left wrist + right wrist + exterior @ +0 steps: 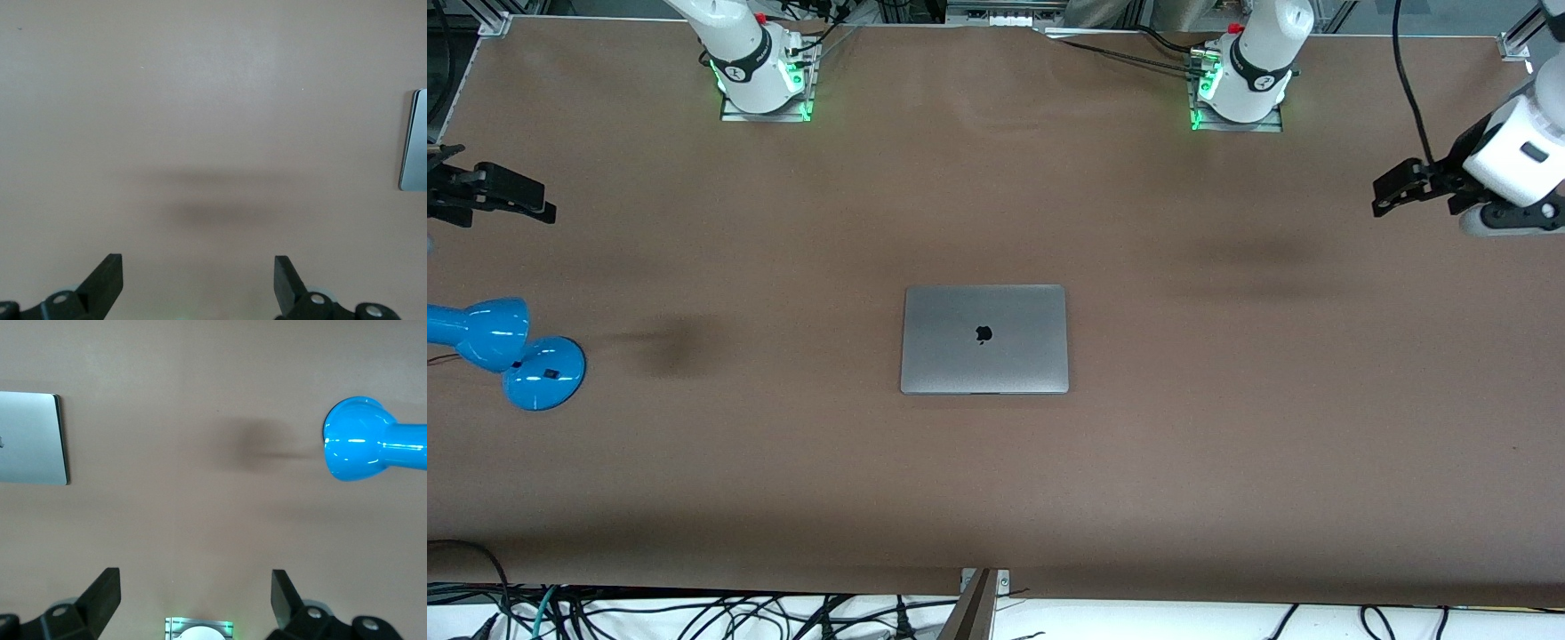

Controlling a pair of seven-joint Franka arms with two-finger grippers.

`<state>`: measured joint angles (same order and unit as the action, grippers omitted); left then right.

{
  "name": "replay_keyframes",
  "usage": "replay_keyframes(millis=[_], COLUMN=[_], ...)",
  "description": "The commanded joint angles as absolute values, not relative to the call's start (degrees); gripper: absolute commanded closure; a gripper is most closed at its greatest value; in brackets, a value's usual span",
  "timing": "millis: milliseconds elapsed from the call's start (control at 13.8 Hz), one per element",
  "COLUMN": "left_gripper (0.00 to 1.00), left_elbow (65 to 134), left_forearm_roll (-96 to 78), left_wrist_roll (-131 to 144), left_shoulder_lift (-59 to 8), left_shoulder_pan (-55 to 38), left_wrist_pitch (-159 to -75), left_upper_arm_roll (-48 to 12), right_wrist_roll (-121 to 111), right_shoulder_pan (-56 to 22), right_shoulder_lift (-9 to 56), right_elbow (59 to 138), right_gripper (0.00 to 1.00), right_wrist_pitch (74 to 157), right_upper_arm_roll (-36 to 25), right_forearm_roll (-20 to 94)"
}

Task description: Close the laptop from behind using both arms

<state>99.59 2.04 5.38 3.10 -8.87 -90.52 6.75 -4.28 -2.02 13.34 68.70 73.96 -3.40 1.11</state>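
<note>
The silver-grey laptop [984, 339] lies shut and flat in the middle of the brown table, lid down with the dark apple logo up. An edge of it shows in the left wrist view [415, 141] and in the right wrist view [32, 438]. My left gripper [1392, 189] is open and empty, raised over the table at the left arm's end, well away from the laptop. My right gripper [525, 203] is open and empty, raised over the table at the right arm's end, also well away from it.
A blue desk lamp [507, 348] stands at the right arm's end of the table, below my right gripper in the front view; its head shows in the right wrist view [363, 440]. The two arm bases [765, 80] [1240, 84] stand along the table edge farthest from the front camera.
</note>
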Motion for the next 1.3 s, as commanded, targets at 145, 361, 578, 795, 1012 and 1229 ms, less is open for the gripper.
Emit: replay_keyframes(millis=[145, 361, 578, 795, 1012, 1229], left_gripper=[0.00, 0.00, 0.00, 0.00, 0.00, 0.00], left_elbow=[96.1, 93.2, 91.1, 88.0, 86.9, 86.9], left_forearm_roll=[-1.0, -0.8, -0.8, -0.7, -0.7, -0.9], left_wrist_roll=[6.6, 6.9, 7.6, 7.6, 7.6, 7.6], left_shoulder_lift=[1.7, 0.3, -0.4, -1.4, -2.1, -2.2], left_shoulder_pan=[-5.1, -7.4, -8.6, -10.3, -11.0, -10.2], left_wrist_pitch=[-89.2, -89.2, -89.1, -89.1, -88.9, -88.9], left_upper_arm_roll=[2.5, 2.6, 3.0, 4.5, 5.2, 5.1], right_wrist_roll=[-5.0, -5.0, -5.1, -5.3, -5.2, -4.9], right_shoulder_pan=[-1.4, -1.2, -1.4, -1.4, -1.5, -1.6], right_shoulder_lift=[12.0, 12.3, 12.3, 12.3, 12.4, 12.7], right_elbow=[71.0, 71.0, 71.0, 71.0, 71.1, 71.1], right_gripper=[0.00, 0.00, 0.00, 0.00, 0.00, 0.00], right_wrist_pitch=[74.1, 74.1, 73.9, 73.8, 73.8, 73.9], right_upper_arm_roll=[-3.0, -3.0, -2.8, -2.7, -2.6, -2.4], right_forearm_roll=[0.1, -2.8, -3.3, -3.3, -2.8, -1.8])
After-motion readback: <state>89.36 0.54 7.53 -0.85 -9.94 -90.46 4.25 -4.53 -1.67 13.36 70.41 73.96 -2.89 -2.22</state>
